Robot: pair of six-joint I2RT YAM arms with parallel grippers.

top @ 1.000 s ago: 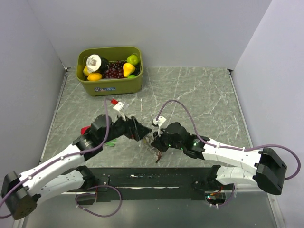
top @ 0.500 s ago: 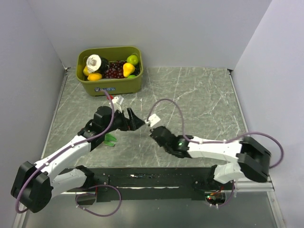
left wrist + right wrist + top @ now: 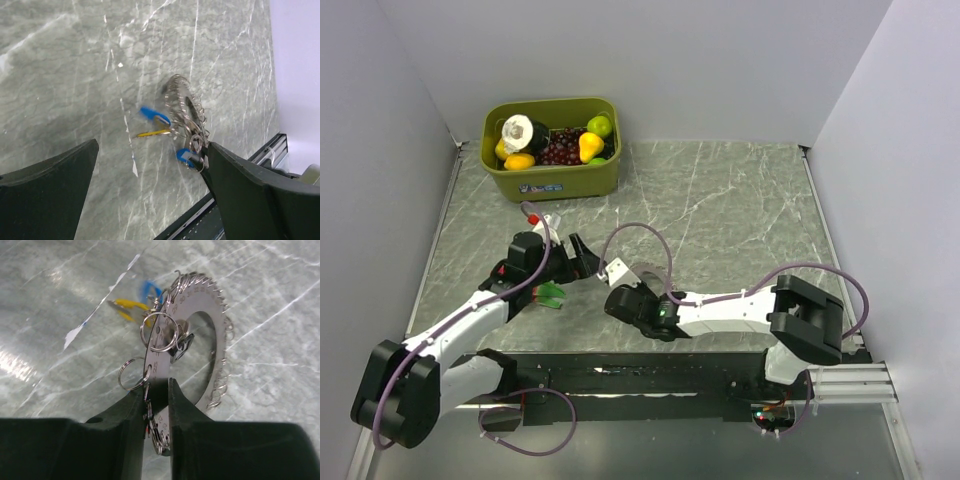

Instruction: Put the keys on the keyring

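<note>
Pinching keyring by its rim in right gripper, up off the table near its front edge. Blue key and yellow key dangling from it, blurred. Holding left gripper spread wide just beside the ring.

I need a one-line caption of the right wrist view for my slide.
Right pincer shut on the keyring over the marble table, blurred blue key and yellow key behind it.

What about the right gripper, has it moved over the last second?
Yes. The right gripper has come down closer to the table.
</note>
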